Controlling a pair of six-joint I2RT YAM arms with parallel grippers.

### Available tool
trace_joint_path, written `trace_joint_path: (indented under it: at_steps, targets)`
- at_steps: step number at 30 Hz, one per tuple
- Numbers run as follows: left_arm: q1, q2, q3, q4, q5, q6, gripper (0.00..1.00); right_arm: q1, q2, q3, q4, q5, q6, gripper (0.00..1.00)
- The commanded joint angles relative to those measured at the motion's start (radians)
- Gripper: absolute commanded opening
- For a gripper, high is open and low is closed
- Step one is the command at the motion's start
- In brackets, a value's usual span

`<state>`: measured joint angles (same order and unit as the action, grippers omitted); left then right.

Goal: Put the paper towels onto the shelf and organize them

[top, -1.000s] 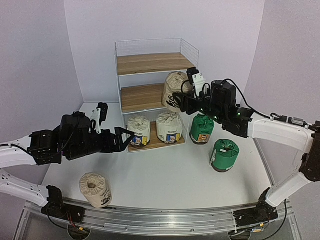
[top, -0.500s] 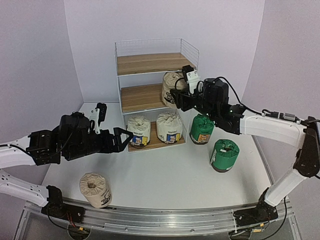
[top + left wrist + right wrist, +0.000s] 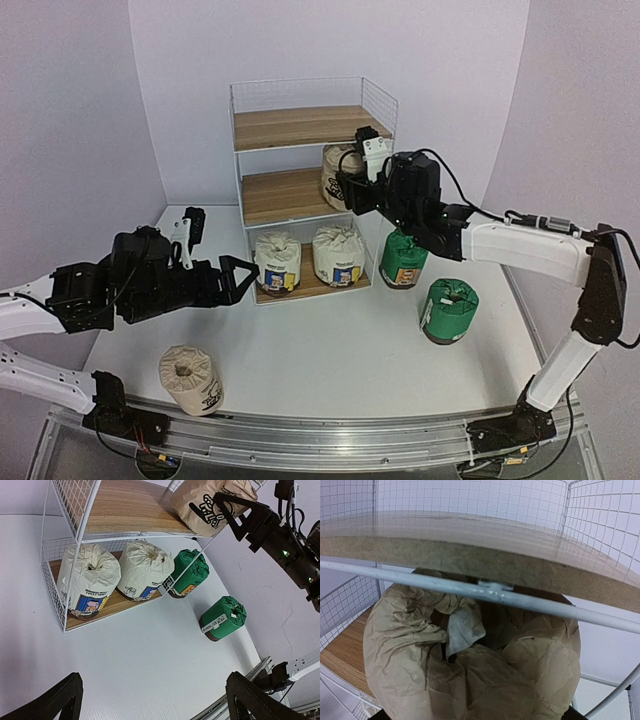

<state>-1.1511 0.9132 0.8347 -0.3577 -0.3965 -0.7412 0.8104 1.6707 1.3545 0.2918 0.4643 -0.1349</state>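
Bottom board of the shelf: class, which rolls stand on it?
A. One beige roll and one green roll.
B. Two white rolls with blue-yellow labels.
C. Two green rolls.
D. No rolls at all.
B: two white rolls with blue-yellow labels stand side by side on the bottom board, while both green rolls stand on the table to the right of the shelf.

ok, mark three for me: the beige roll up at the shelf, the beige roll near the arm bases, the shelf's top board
raised beige roll (image 3: 191,501), left wrist view, wrapper side left of the black print
near beige roll (image 3: 190,384), top external view, middle of the wrapper
top board (image 3: 300,127), top external view, bare wood centre
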Motion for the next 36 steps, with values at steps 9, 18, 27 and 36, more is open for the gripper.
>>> trace_joint_path:
  at_steps: [9,18,27,36]
  targets:
    - [0.003,-0.044,-0.03,-0.002,-0.019,-0.024,1.0,0.003,0.065,0.104,0.077,0.061,-0.003,0.01]
    - [0.003,-0.056,-0.04,-0.003,-0.008,-0.037,1.0,0.004,0.107,0.136,0.078,0.093,0.001,0.1]
    - [0.002,-0.058,-0.041,-0.011,-0.008,-0.044,1.0,0.003,0.071,0.103,0.079,0.109,0.016,0.54]
    - [0.002,-0.051,-0.024,-0.041,-0.002,-0.063,1.0,0.003,0.039,0.072,0.078,0.1,0.028,0.87]
